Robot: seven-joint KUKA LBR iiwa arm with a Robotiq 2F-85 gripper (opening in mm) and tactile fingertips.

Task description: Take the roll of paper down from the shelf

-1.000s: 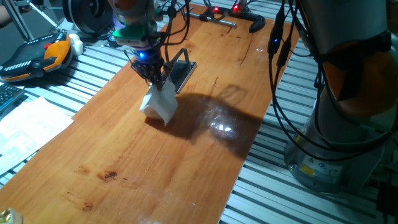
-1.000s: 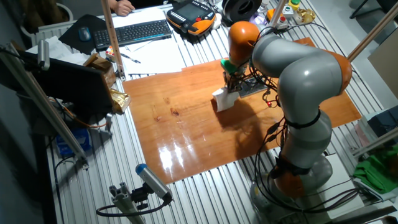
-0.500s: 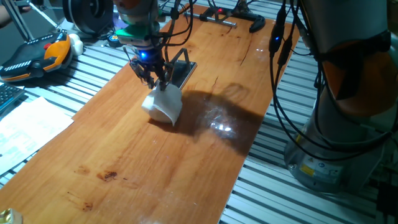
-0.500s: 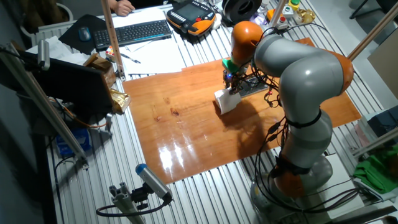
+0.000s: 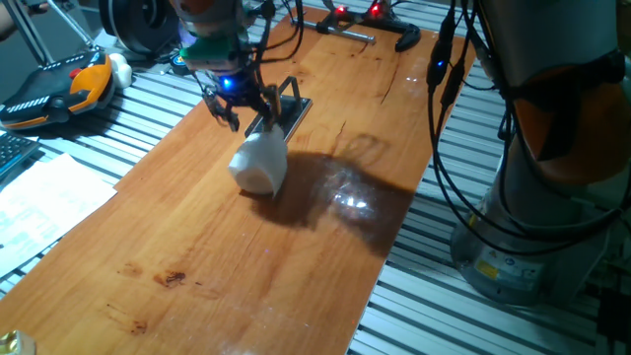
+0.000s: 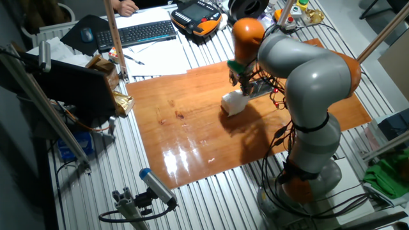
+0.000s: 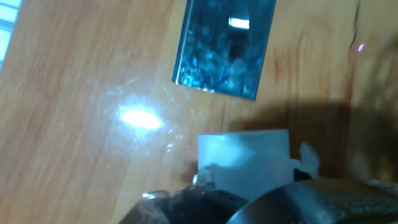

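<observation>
From my end the small white paper roll (image 5: 259,165) sits on the wooden worktop (image 5: 197,247), just beside the dark grey metal shelf (image 5: 281,116). The gripper (image 5: 246,110) hangs above it, fingers spread, holding nothing.

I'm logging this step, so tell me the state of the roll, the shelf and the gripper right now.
roll of paper: on the wooden tabletop, off the shelf, not gripped.
shelf: empty, on the tabletop behind the roll.
gripper: open, just above the roll, holding nothing.
</observation>
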